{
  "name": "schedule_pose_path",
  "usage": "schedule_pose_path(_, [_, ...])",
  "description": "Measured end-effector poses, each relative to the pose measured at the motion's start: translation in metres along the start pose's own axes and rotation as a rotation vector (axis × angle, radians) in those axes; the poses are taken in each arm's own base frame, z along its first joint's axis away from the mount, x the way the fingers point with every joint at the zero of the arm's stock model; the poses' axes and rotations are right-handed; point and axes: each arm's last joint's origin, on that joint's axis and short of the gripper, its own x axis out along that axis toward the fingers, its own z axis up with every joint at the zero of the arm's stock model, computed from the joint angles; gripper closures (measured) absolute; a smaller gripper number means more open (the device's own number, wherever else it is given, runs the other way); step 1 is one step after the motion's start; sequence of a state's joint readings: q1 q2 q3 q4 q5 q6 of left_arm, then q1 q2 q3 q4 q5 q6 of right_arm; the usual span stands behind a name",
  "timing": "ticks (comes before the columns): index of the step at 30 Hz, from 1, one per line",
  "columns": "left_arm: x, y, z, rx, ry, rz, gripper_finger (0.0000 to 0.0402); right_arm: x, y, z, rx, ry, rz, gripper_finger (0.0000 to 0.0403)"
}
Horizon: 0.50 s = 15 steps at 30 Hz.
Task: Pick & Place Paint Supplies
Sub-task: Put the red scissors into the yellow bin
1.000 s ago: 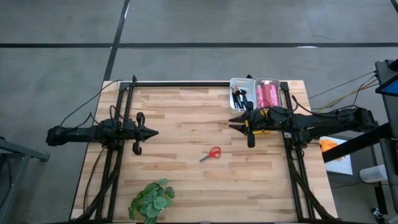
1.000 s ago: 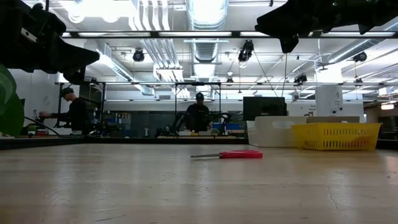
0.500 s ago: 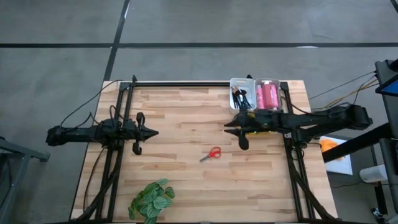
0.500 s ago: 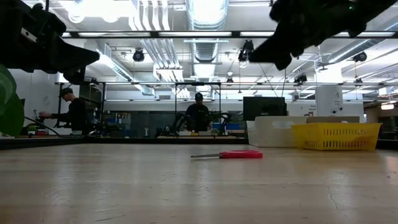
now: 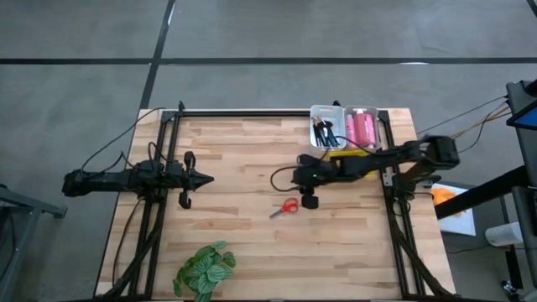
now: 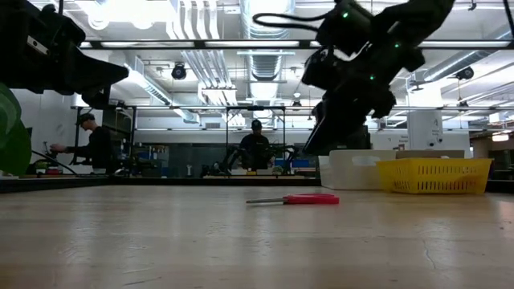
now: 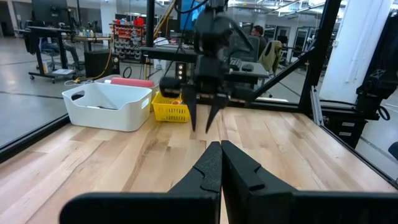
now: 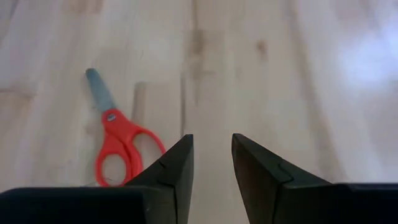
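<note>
One red scissors [image 5: 289, 206] left loose mid-table; right gripper [image 8: 211, 163], jaws parted and empty, has swung out from the white bins [image 5: 327, 112] to hover near it; left gripper [image 5: 208, 178] clenched, waiting.

Grey floor [image 5: 252, 33], ceiling striplights [image 6: 265, 16], ppl at benches

scissors [image 5: 289, 206] mid-table, plant [image 5: 204, 268] near left corner

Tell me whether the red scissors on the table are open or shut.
Shut. In the right wrist view the red scissors lie flat on the table, blades together as one strip, handle loops side by side.
</note>
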State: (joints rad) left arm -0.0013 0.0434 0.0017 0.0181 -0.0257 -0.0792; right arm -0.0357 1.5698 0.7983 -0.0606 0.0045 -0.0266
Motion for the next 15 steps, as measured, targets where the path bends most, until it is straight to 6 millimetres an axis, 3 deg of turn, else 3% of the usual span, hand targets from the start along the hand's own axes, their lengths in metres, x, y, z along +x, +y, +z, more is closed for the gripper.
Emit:
schedule_pose_path(8, [0.0,0.0,0.0,0.0,0.0,0.0,0.0399,0.03,0.012,-0.002,-0.042,0.132,0.084,0.0296])
schedule_pose_path(15, [0.0,0.0,0.0,0.0,0.0,0.0,0.0399,0.044,0.017,-0.006,-0.052,0.187,0.092,0.0296])
